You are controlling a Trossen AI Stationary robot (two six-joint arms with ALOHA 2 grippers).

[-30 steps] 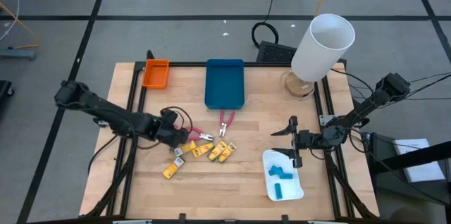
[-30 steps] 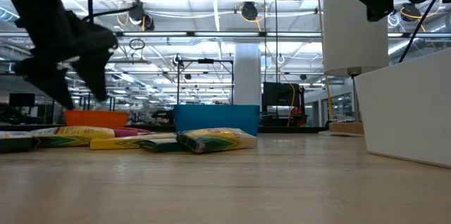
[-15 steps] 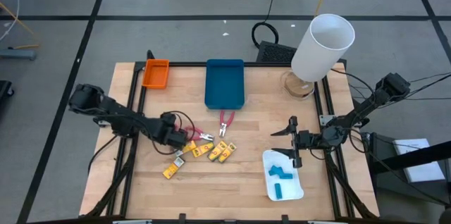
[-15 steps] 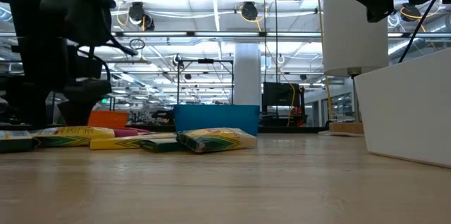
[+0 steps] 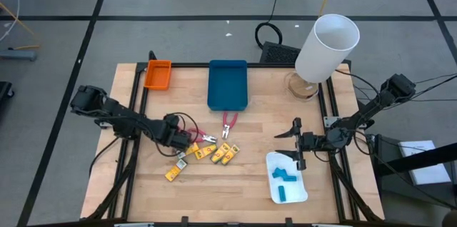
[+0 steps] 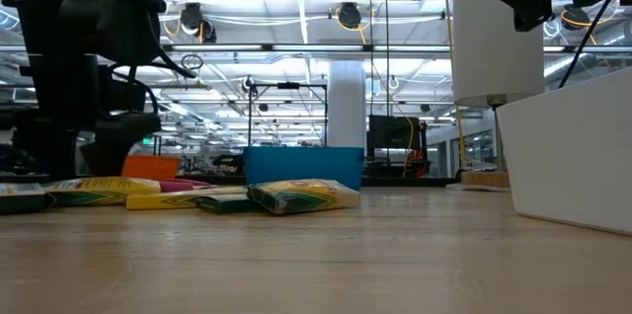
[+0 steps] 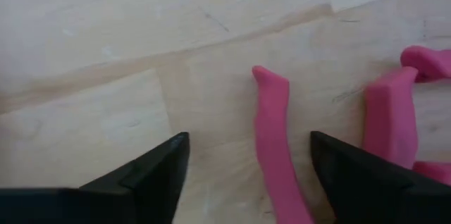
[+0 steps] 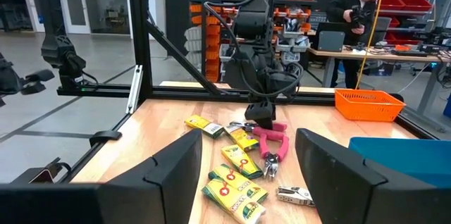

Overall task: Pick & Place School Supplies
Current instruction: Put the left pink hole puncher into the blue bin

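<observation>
Spanning most of the high view, the wooden table [image 5: 257,134] carried all items inside a black frame; a white cylinder [image 5: 325,47] stood at the far right corner; a blue tray [image 5: 228,83] lay at the far edge near the middle, with a smaller orange tray [image 5: 158,74] to its left; a white tray [image 5: 296,188] sat near the front right and held light-blue blocks [image 5: 285,176].

The left gripper [image 5: 187,138] was down at the table left of centre, its fingers [image 7: 148,175] spread apart, one pink handle of a pair of pink-handled pliers [image 7: 275,146] lying between them, not gripped; that tool [image 5: 203,138] lay just beside the gripper in the high view; a second pair of red-handled pliers [image 5: 228,123] lay just in front of the blue tray.

The right gripper [image 5: 296,143] hung behind the white tray, fingers apart and holding nothing.

Yellow packets [image 5: 218,154] lay clustered in front of the pliers; one further yellow packet [image 5: 173,173] lay apart, nearer the front left.
</observation>
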